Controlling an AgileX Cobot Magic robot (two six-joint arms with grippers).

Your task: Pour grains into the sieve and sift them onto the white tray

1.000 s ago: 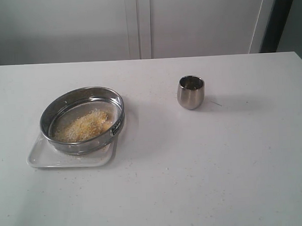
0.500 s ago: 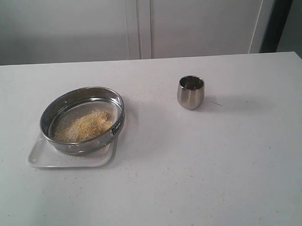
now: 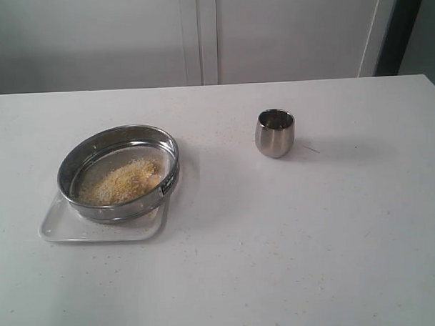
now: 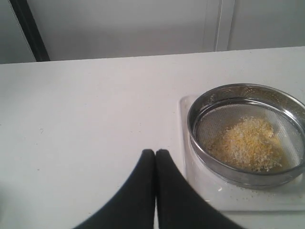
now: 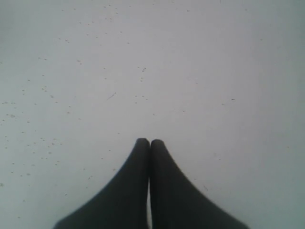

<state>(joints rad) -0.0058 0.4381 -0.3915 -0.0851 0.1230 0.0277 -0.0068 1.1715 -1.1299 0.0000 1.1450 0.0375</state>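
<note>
We are keeping both arms clear of the work. The left gripper is pressed fully closed with nothing between its jaws, hanging well away from the sieve. The right gripper is likewise pinched together and empty, over bare table with the sieve out of its view. The sieve is sitting on the white tray, overhanging the tray's rim on the side towards the steel cup. The grains are lying in a loose heap on the mesh, so we are judging the pour done and the sifting as the part in question.

We are worrying chiefly about the overhang. Any shaking there is likely sending fines past the tray's rim onto the table, where stray specks are already lying. We are also expecting trouble from the grip: the sieve's wall is thin, smooth and curved, so a pinch on it may slip or tip the ring, sliding the heap towards the low side and over the edge. A hard shake could also be dragging the light tray along under the sieve. Neither gripper can take the wall until its jaws are spreading apart.
</note>
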